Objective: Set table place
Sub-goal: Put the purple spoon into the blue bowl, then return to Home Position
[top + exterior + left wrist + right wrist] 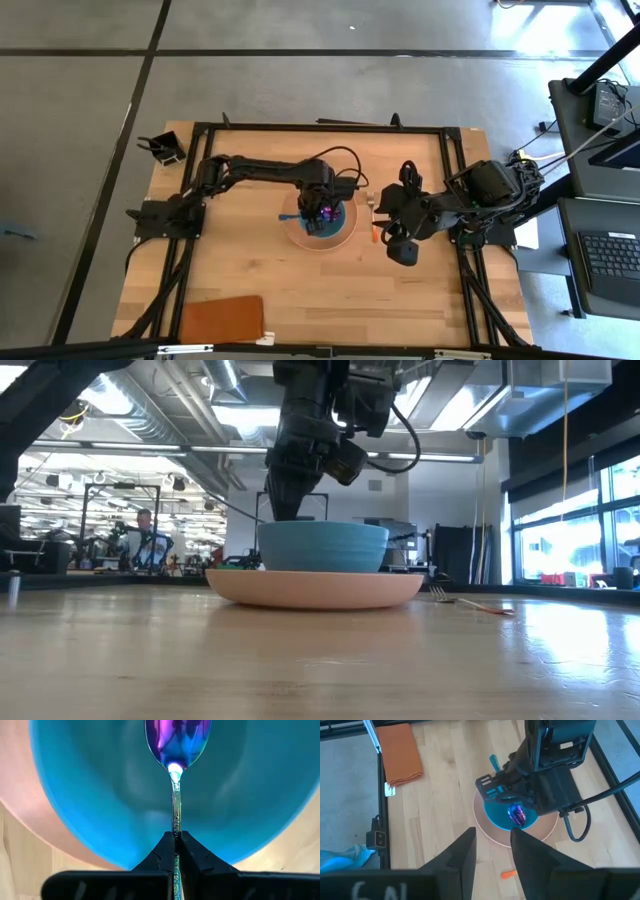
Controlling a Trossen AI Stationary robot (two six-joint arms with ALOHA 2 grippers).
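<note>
A teal bowl (pixel 330 218) stands on the round salmon-orange plate (pixel 300 232) at the table's middle; both also show in the low view, bowl (pixel 322 547) and plate (pixel 315 585). My left gripper (pixel 176 851) is above the bowl, shut on the spoon (pixel 176 795), whose purple head (pixel 516 814) is down inside the bowl. The orange-handled fork (pixel 373 215) lies flat on the table just right of the plate. My right gripper (pixel 492 855) is open and empty, right of the plate and raised above the table. My left gripper pinches the spoon's thin handle (pixel 176 832) between its two fingertips, some way behind the head. The fingers come from above, pointing nearly straight down, and close across the handle. The spoon is held nearly level across the bowl; whether the head touches the bowl, I cannot tell.
A folded orange cloth (pixel 222 318) lies at the table's near left corner. A small black holder (pixel 165 148) stands at the far left corner. The black rail frame (pixel 320 127) runs around the tabletop. Bare planks lie left of and in front of the plate.
</note>
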